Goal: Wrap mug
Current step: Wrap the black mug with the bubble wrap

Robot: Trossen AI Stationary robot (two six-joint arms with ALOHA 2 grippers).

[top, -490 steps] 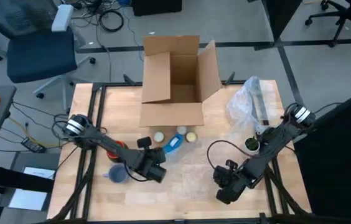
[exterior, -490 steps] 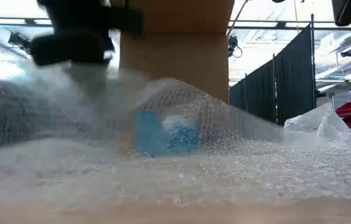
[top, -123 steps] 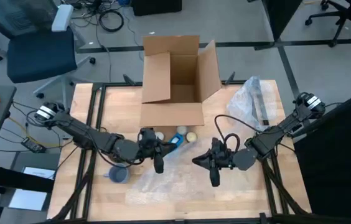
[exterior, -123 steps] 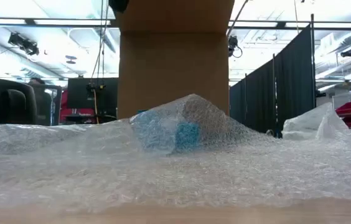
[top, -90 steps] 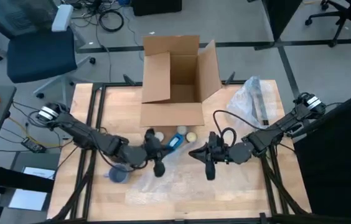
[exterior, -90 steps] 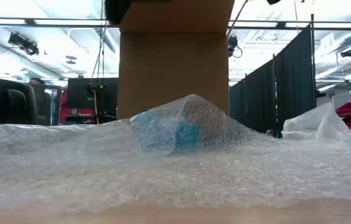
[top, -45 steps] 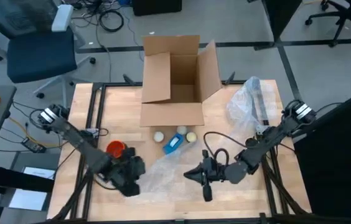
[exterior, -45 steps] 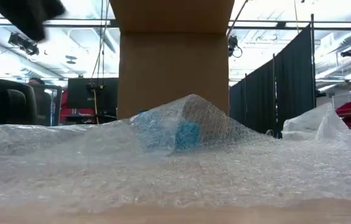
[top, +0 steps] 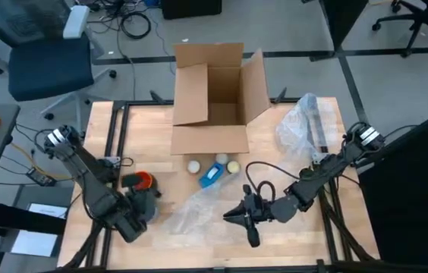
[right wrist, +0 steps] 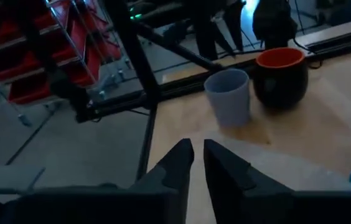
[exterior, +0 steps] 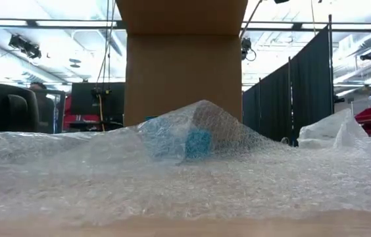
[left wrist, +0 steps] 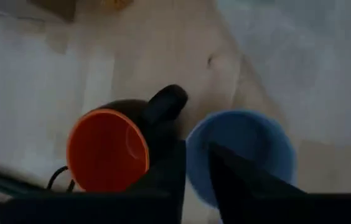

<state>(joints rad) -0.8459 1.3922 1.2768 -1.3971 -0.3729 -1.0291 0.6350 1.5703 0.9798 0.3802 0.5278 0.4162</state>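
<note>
Wooden table fills the centre of the high view, with an open cardboard box at its upper middle and a sheet of bubble wrap spread below centre, a blue object and small balls just above it. Left gripper sits lower left over the blue mug, which stands just beside the black, orange-lined mug; its fingers are nearly together, holding nothing. Right gripper hovers at lower centre near the wrap's right edge, fingers a narrow gap apart, empty.
</note>
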